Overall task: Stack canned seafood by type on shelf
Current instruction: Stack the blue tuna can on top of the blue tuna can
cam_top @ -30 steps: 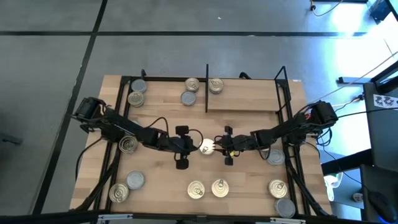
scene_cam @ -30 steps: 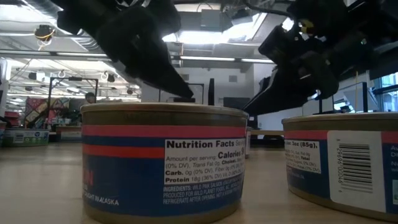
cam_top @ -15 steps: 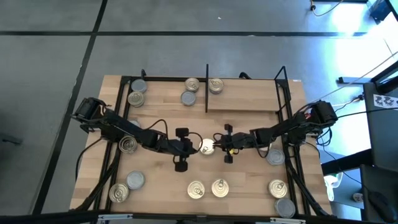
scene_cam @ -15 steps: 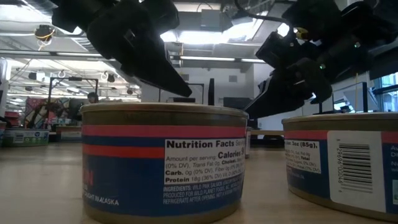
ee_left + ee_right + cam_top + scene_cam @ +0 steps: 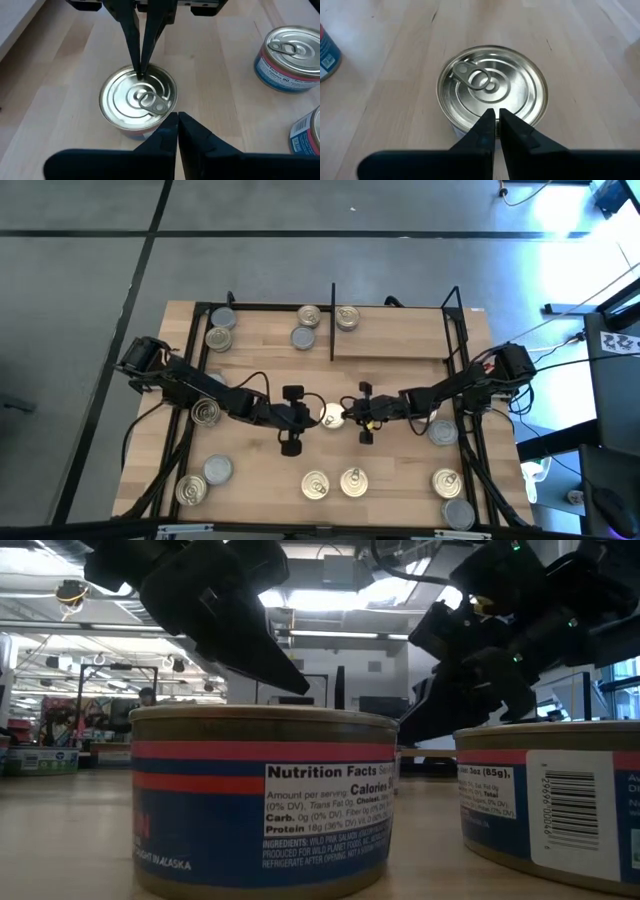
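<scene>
Flanking one pull-tab tin (image 5: 330, 416) mid-table, left pincer (image 5: 307, 416) and right pincer (image 5: 349, 416) are both closed, holding nothing.

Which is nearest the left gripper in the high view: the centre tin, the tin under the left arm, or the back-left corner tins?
1. Centre tin, right at the left gripper.
2. Tin under the left arm, toward the left edge.
3. Back-left corner tins, on the table top.

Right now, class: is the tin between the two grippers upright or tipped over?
Upright. The tin sits flat on the wood, pull-tab lid facing up, with the left gripper and right gripper both shut at its rim.
</scene>
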Controlling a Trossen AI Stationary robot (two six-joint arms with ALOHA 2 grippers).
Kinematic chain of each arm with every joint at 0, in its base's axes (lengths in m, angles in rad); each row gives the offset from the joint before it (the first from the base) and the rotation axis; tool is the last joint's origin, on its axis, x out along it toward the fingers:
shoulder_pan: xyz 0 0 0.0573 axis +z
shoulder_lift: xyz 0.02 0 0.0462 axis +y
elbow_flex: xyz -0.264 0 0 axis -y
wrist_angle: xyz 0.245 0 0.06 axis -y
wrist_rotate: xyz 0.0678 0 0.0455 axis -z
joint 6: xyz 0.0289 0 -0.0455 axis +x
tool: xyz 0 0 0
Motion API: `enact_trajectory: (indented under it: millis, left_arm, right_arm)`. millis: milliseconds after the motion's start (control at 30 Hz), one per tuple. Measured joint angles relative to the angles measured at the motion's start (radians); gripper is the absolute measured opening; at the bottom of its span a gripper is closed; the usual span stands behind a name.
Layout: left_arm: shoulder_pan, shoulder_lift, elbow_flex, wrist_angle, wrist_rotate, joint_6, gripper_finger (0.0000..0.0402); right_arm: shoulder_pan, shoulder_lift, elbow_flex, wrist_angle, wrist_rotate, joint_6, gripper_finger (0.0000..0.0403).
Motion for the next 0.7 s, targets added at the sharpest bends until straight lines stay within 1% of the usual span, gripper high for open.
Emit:
enact_trajectory:
  millis: [267, 433, 567, 700]
  left_arm:
    - [0.0, 0.0, 0.0, -0.004, 0.0, -0.022, 0.0007]
    - [0.004, 0.0, 0.0, -0.004, 0.0, 0.026, 0.0012]
    - [0.015, 0.0, 0.0, -0.007, 0.0, 0.062, 0.0042]
    - [0.024, 0.0, 0.0, -0.009, 0.0, 0.139, 0.0098]
  right_arm:
    - [0.001, -0.002, -0.024, -0.003, 0.01, -0.012, 0.0026]
    - [0.001, -0.001, -0.047, 0.044, 0.011, -0.015, 0.0026]
    - [0.001, 0.0, -0.048, 0.041, 0.011, -0.021, 0.0026]
    - [0.001, 0.0, -0.048, 0.039, 0.011, -0.025, 0.0026]
